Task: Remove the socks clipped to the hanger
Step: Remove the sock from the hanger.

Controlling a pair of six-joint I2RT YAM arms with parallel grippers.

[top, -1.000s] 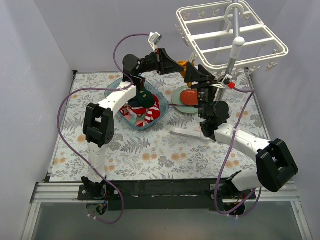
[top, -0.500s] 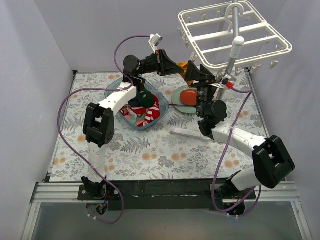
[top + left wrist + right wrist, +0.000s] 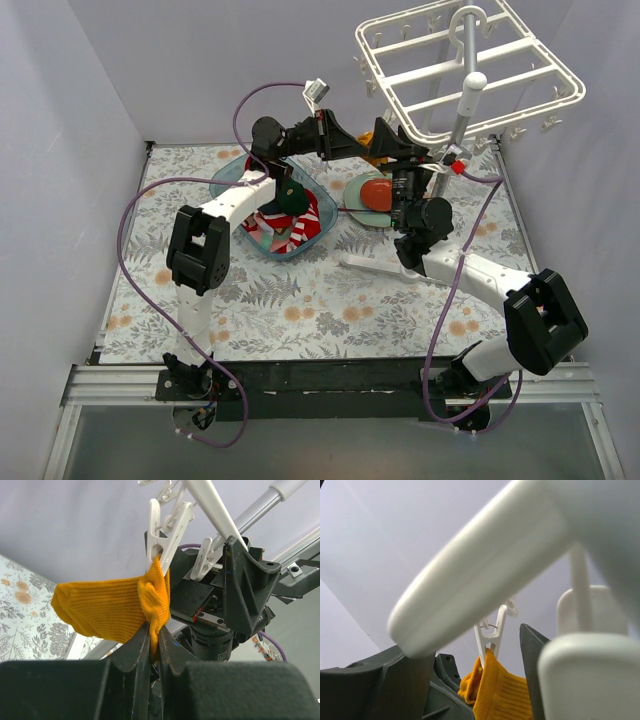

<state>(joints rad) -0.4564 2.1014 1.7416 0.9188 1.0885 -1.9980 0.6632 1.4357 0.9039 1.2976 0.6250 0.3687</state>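
A robotics lab test cell is shown. A desk covered with a floral cloth is closed in on three sides by plain pale walls. The left arm and the right arm are bolted to a black rail at its near edge. Purple cables are looped in the open, and the hanger is carried on a metal pole.

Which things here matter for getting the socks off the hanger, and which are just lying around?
Job: mustard sock, white clip holding it, hanger, left hand, blue tub, socks in it.
Lying about: red-orange ball, green plate.
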